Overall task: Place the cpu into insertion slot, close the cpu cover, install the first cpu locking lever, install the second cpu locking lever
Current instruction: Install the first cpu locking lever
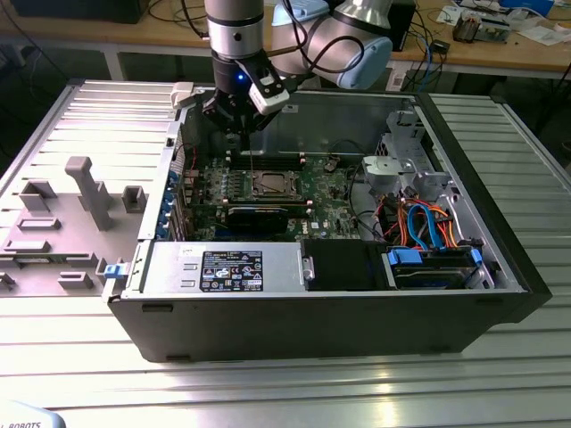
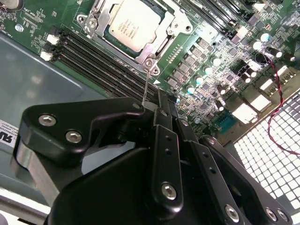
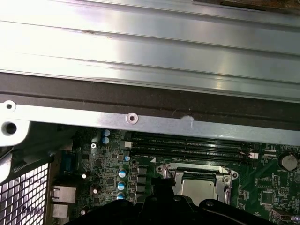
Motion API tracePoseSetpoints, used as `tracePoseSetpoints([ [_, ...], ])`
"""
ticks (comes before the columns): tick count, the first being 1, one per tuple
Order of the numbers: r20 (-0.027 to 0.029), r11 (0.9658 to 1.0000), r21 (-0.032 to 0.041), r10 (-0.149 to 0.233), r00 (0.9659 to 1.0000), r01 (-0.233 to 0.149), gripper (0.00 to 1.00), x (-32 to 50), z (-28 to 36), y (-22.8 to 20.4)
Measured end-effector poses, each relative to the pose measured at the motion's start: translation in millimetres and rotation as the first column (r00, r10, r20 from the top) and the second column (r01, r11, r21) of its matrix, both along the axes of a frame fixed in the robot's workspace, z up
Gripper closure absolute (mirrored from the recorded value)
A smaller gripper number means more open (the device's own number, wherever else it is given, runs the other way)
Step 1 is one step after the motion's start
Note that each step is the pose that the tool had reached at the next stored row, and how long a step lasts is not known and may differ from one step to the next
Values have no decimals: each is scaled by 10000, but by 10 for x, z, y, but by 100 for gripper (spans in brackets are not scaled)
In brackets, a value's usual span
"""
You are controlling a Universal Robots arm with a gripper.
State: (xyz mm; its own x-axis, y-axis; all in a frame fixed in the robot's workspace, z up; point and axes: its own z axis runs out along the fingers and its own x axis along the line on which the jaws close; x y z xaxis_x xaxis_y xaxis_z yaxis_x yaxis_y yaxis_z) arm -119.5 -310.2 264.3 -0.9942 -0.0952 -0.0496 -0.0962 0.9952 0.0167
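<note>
Ribbed bench (image 1: 268, 392); second wrist view: jaws pinch lever (image 2: 147, 79).

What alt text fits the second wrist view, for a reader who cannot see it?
The robot's black hand, close to the camera, grips the free end of a thin metal locking lever that rises from a corner of the cpu cover. The cover lies closed over the cpu, with black memory slots beside it on the green board.
</note>
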Motion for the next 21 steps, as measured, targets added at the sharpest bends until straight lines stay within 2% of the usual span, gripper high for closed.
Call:
tracePoseSetpoints([
  [6,0,10000,1,3,10000,-3,89,8,-1,0],
  [17,-1,10000,0,-42,10000,42,89,179,-6,0],
  [21,0,10000,0,-49,10000,49,89,189,-7,0],
])
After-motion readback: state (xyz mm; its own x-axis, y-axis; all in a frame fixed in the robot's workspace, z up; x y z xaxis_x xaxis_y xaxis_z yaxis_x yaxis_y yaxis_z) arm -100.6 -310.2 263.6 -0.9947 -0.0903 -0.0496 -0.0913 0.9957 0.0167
